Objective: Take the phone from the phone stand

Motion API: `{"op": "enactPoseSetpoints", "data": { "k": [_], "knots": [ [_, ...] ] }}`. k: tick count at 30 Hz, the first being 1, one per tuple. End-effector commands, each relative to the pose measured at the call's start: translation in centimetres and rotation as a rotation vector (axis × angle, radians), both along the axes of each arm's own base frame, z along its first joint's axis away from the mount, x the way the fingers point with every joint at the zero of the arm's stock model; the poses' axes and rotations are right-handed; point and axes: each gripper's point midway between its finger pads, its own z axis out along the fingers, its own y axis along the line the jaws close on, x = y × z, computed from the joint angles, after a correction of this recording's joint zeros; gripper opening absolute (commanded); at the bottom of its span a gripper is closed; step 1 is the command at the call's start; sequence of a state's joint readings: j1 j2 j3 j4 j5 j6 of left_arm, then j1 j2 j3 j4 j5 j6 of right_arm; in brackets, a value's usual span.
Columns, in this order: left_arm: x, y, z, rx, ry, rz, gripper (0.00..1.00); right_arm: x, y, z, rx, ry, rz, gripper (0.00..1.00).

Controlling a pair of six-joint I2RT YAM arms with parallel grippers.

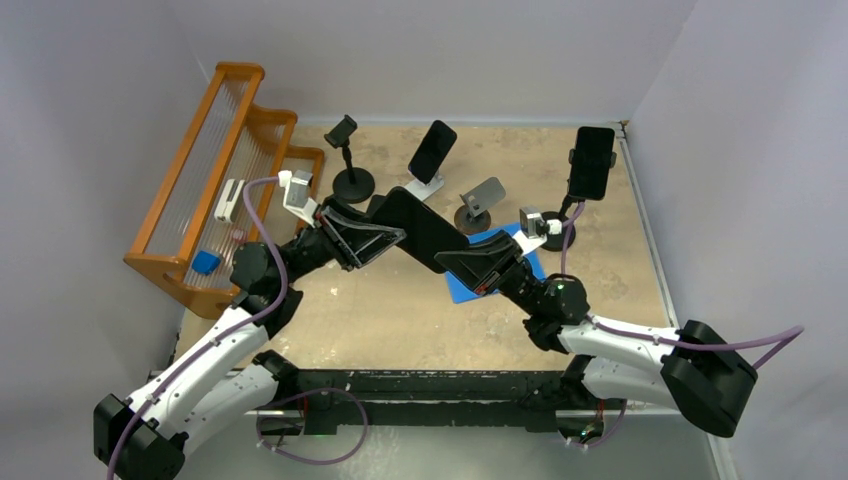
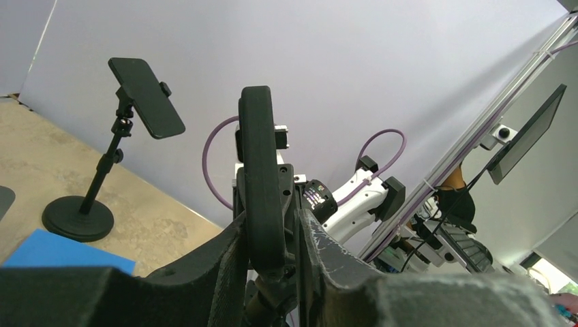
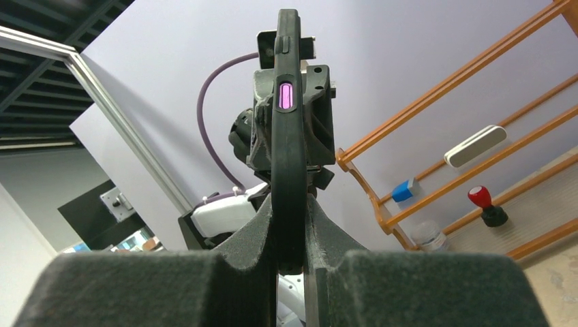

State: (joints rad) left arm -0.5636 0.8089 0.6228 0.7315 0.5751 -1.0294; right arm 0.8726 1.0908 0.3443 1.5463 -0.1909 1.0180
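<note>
A black phone (image 1: 420, 228) hangs above the middle of the table between my two grippers, clear of every stand. My right gripper (image 1: 455, 262) is shut on its right end; in the right wrist view the phone's edge (image 3: 287, 150) is pinched between both pads of the gripper (image 3: 292, 204). My left gripper (image 1: 385, 232) surrounds the left end. In the left wrist view the phone (image 2: 262, 170) touches one pad of the gripper (image 2: 272, 225), with a slim gap at the other. An empty grey phone stand (image 1: 482, 200) stands just behind.
A black stand (image 1: 350, 165) with an empty clamp, a white stand with a phone (image 1: 432, 150) and a tall stand with a phone (image 1: 592, 160) line the back. A blue sheet (image 1: 470, 285) lies under my right arm. An orange rack (image 1: 225, 170) occupies the left.
</note>
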Motion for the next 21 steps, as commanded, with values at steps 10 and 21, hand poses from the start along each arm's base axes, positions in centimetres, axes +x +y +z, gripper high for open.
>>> {"op": "enactPoseSetpoints", "data": {
  "k": [10, 21],
  "knots": [
    [-0.1, 0.1, 0.8, -0.024, -0.019, 0.001, 0.16, -1.7, -2.2, 5.9, 0.174, -0.141, -0.035, 0.00],
    [0.1, 0.1, 0.3, -0.017, -0.008, 0.011, 0.00, -1.3, -1.7, 5.0, 0.110, -0.103, -0.042, 0.32]
  ]
}}
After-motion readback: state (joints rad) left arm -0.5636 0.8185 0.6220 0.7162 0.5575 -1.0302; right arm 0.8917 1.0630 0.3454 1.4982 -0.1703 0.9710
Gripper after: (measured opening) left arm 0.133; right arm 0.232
